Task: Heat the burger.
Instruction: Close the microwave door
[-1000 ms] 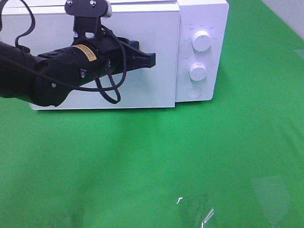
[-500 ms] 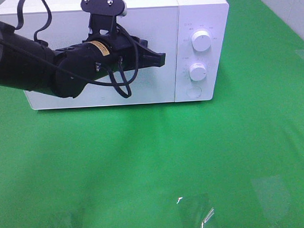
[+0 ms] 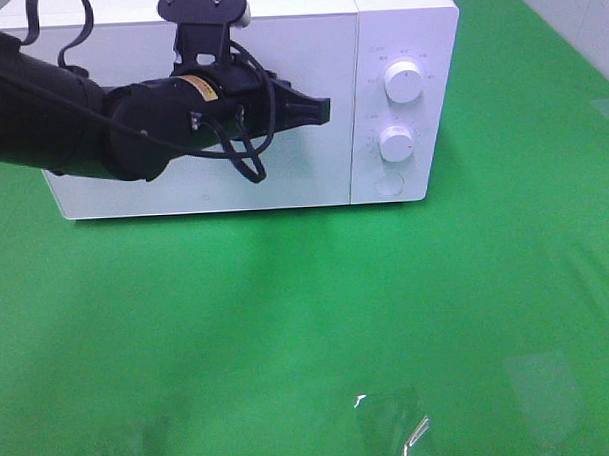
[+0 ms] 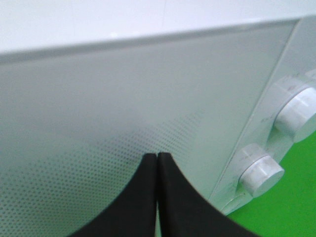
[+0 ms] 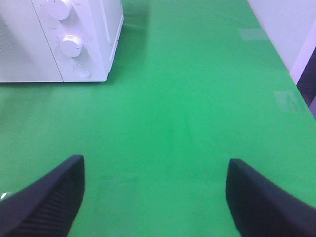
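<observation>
I cannot see the burger in any of my views; the white box-shaped microwave oven [image 3: 312, 168] stands upright, its door shut flush
</observation>
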Motion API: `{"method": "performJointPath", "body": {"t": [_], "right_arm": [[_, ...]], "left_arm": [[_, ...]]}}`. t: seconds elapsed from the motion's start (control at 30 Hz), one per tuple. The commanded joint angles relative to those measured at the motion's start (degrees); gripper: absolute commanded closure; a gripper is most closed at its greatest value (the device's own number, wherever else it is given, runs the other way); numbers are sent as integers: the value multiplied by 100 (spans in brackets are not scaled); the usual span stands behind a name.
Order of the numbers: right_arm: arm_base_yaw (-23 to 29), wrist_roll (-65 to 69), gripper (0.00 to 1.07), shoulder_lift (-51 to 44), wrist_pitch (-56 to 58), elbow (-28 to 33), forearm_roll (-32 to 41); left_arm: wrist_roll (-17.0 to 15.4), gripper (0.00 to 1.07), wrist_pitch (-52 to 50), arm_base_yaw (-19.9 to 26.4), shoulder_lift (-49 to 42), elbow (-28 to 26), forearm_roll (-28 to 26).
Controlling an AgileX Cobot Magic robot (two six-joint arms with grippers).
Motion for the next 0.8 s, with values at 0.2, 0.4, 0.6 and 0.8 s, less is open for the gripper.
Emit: {"method": "performJointPath", "body": {"t": [0.2, 0.4, 0.6, 0.8], "right_arm": [[-17, -6, 32, -155, -40, 11, 6], [-17, -6, 32, -155, -40, 11, 6], [-17, -6, 32, -155, -40, 11, 6], [-17, -6, 32, -155, -40, 11, 6]], "left_arm": [[-6, 69, 1816, -235, -384, -63, -86], [0, 25, 3478, -235, -688, -63, -86], [-6, 23, 5117, -235, -963, -69, -155], [0, 24, 6073, -235, -1203, -80, -149]]}}
